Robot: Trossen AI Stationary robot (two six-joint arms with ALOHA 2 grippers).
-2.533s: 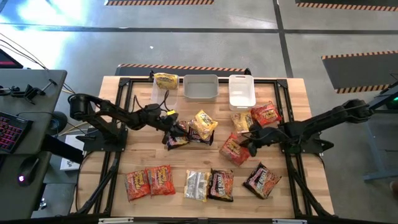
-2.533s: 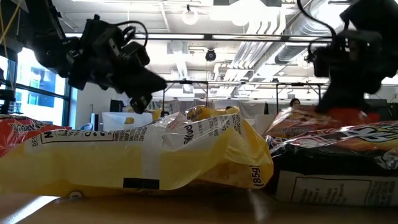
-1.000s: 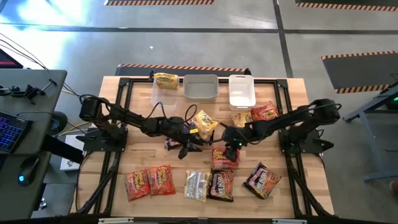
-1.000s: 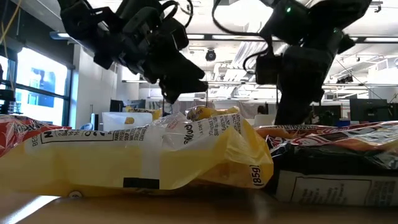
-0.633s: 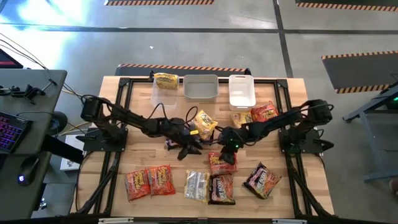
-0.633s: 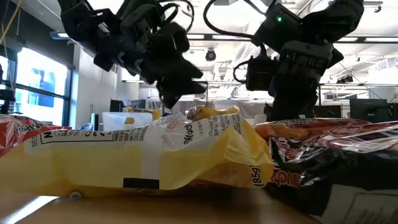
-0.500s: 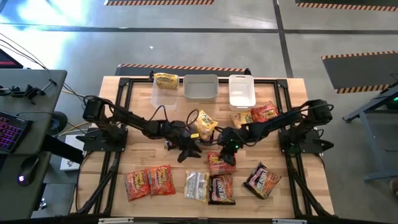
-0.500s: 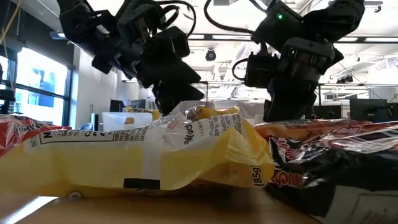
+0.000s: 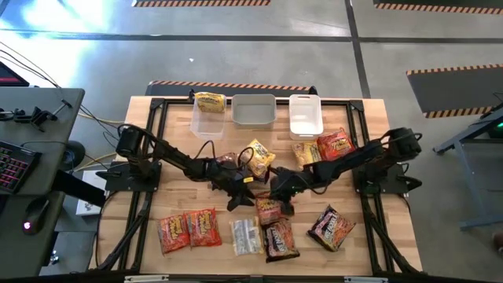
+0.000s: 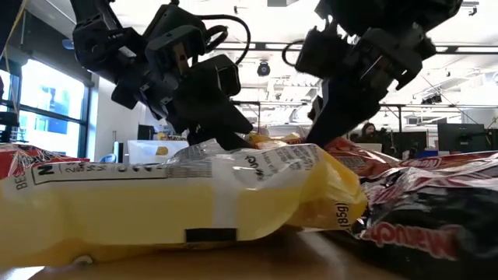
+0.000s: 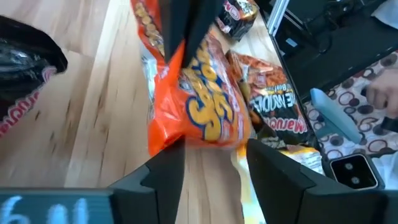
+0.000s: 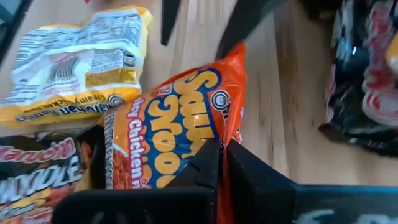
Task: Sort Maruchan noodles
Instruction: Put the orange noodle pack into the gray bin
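Worktop [image 9: 369, 118] of pale wood seen from above, with ramen packets scattered across it. At the far left of the near edge lie two red-orange packets [image 9: 189, 229] side by side, then a yellow packet [image 9: 247, 236] and a dark packet [image 9: 280, 240] just beside it. Along the far edge stand three tubs [image 9: 254, 111], the leftmost holding one yellow packet [image 9: 210, 101]. The left gripper [image 9: 237, 191] reaches in to the middle of the worktop; its jaws stand apart on either side of an orange packet [image 11: 202, 99], straddling one end without visibly squeezing it. The right gripper [image 9: 277, 191] meets it there from the other side, its jaws clenched on the crimped edge of that same orange packet, which hangs between the two arms at the worktop's centre. Further right lie another yellow packet [image 9: 305, 152], a red packet [image 9: 336, 144] and a dark packet [image 9: 332, 227] near the right corner. These packets look light and crinkly, with slick film that could slip and brittle noodles inside; the flat sealed end seam is probably the safest place to pinch.
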